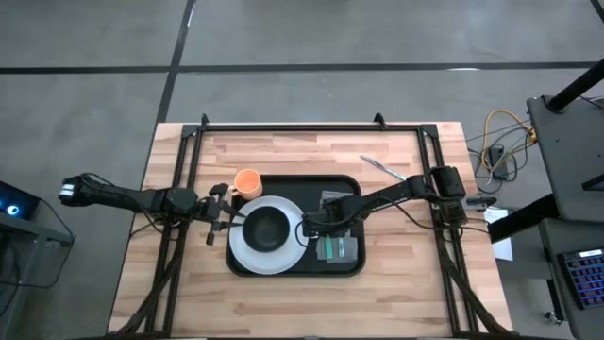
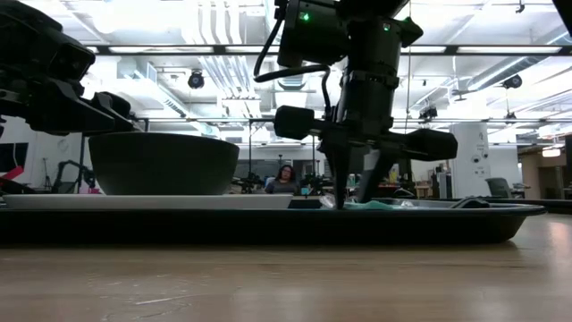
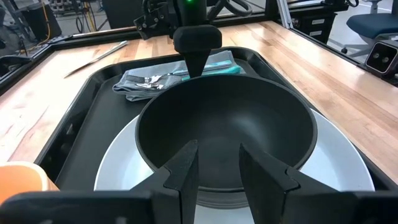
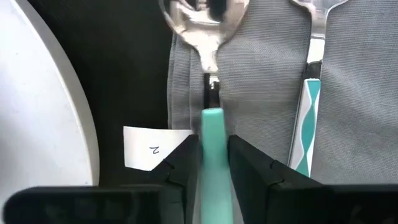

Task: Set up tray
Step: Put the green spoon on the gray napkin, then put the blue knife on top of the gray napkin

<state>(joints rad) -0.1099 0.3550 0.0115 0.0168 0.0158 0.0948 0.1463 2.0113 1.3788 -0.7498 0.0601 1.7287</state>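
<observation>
Here, line by line:
Tray: large black rectangular tray (image 1: 247, 266) sits mid wooden tabletop (image 1: 396, 293), long axis left–right.
Hidden: white round plate (image 1: 247, 253) and dark bowl (image 1: 267, 228) cover its left half.
Writing: white tag (image 4: 148, 149) reads "2".
Right gripper (image 4: 213, 163): parted around teal-handled spoon (image 4: 212, 140), on grey cloth napkin (image 4: 261, 99).
Left gripper (image 3: 219, 163): narrowly parted, at bowl's rim.

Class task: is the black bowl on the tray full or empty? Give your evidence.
Empty. The left wrist view looks down into the black bowl and shows only its bare dark inside; it stands upright on the white plate.
</observation>
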